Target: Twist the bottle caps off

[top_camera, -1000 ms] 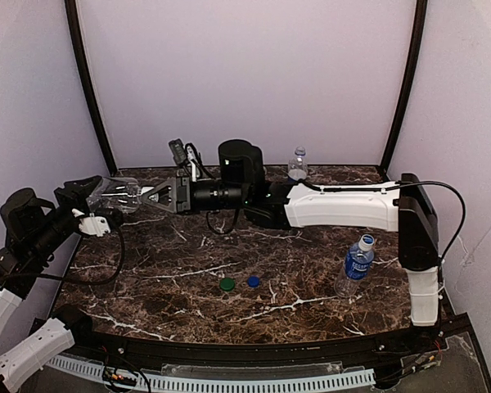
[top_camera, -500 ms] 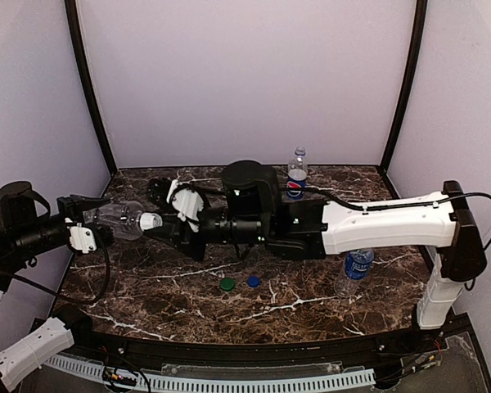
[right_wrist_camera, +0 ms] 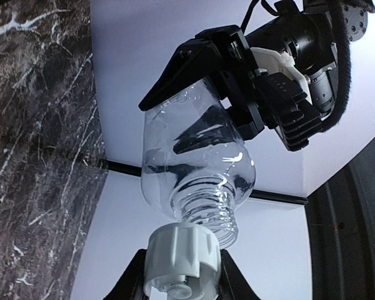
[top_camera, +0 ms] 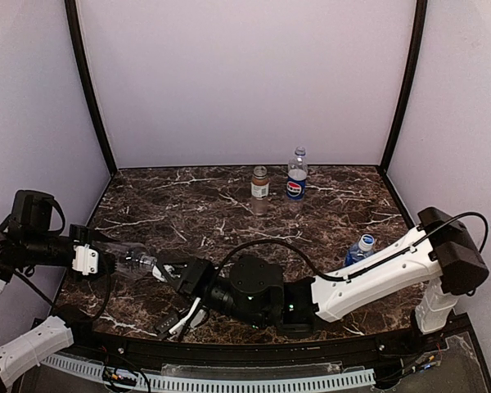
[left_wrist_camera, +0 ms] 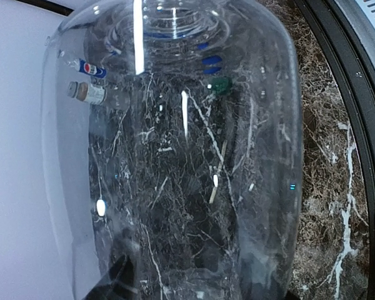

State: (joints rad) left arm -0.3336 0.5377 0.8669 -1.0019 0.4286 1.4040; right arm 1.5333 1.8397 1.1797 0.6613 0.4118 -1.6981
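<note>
Top external view: the surface (top_camera: 188,196) is dark marble, and both end effectors meet over its near left corner.
Left end effector (top_camera: 113,259): clamped on the body of the clear bottle (top_camera: 129,260), with a finger pressed to each side.
Clear bottle: held off the surface and lying roughly level over the near left corner, its neck pointing toward the right arm (top_camera: 368,270).
Right end effector (top_camera: 162,271): closed tight around the white cap (right_wrist_camera: 183,250), one finger on each side of it.
White cap: at the tip of the clear bottle's neck, with bare threads showing between it and the shoulder. Whether it is free of the neck cannot be told.
Brown bottle (top_camera: 260,187): upright near the far edge, about mid-width.
Pepsi bottle (top_camera: 295,176): upright just beside the brown bottle, on its right.
Blue-label bottle (top_camera: 358,250): upright near the right edge, its lower part hidden behind the right arm, with the blue-marked cap (top_camera: 367,241) on top.
Green cap (left_wrist_camera: 220,83): lying on the surface, seen through the clear bottle in the left wrist view.
</note>
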